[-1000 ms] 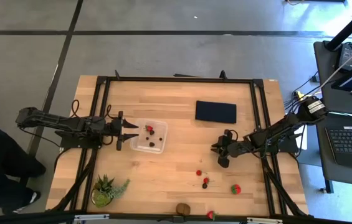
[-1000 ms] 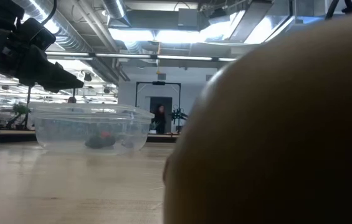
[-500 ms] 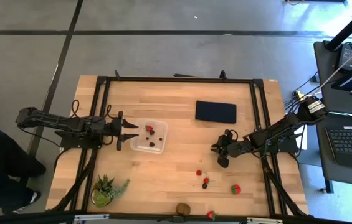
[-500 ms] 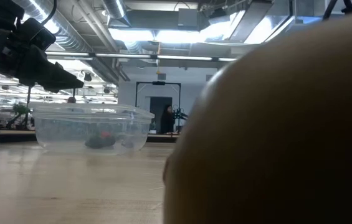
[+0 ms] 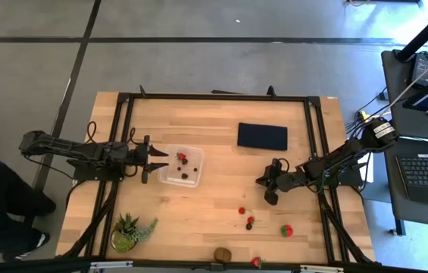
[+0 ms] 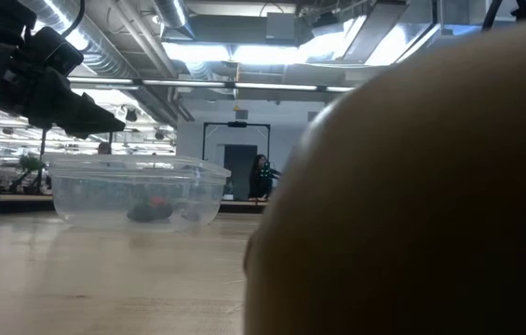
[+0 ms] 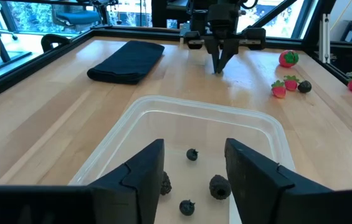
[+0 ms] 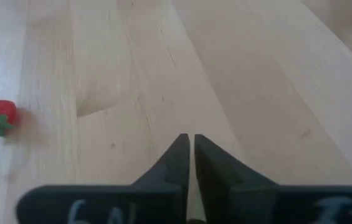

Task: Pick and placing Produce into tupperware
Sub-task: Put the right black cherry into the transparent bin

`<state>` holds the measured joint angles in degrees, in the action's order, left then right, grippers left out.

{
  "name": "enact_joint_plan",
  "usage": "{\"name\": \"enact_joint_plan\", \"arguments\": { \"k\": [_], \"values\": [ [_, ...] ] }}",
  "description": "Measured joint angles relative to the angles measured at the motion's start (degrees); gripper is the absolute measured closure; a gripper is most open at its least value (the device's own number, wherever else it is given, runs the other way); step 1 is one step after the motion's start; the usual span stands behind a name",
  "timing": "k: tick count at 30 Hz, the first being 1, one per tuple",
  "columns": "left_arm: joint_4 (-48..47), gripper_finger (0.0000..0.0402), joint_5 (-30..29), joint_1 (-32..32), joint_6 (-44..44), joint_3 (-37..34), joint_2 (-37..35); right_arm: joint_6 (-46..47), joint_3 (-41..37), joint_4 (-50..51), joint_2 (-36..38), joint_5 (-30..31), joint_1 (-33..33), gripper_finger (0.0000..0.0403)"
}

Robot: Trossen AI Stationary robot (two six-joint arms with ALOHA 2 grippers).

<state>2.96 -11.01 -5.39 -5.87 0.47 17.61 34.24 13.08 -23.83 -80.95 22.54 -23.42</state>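
So the tupperware (image 5: 181,167) already has a strawberry and a few dark berries in it, and the left gripper (image 5: 153,161) hangs at its edge with fingers spread and nothing between them. Right gripper (image 5: 268,188) sits low over bare wood mid-table, fingers pinched almost together and empty. Looks to me like we're between picks: two small strawberries (image 5: 242,211) and a dark berry (image 5: 249,222) lie just in front of the right gripper, a bigger strawberry (image 5: 286,230) beyond them, and a kiwi (image 5: 222,254) plus one more strawberry (image 5: 257,262) at the front edge. Next move probably needs the right fingers to spread and drop over that nearest strawberry
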Motion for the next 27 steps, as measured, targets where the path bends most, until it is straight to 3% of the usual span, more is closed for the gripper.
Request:
{"name": "enact_joint_plan", "arguments": {
  "k": [14,19,22,27],
  "values": [
    [0.0,0.0237,0.0,0.0,0.0,0.0,0.0,-0.2,2.5,0.1,0.0,-1.2,0.2,0.0380],
    [0.0,0.0240,0.0,0.0,0.0,0.0,0.0,-0.1,6.1,4.9,0.1,-1.2,1.7,0.0380],
    [0.0,0.0238,0.0,0.0,0.0,0.0,0.0,1.1,10.9,13.9,0.1,-1.9,3.1,0.0380],
    [0.0,0.0232,0.0,0.0,-0.1,0.0,0.0,7.4,22.3,41.3,0.1,-7.2,6.0,0.0374]
  ]
}}
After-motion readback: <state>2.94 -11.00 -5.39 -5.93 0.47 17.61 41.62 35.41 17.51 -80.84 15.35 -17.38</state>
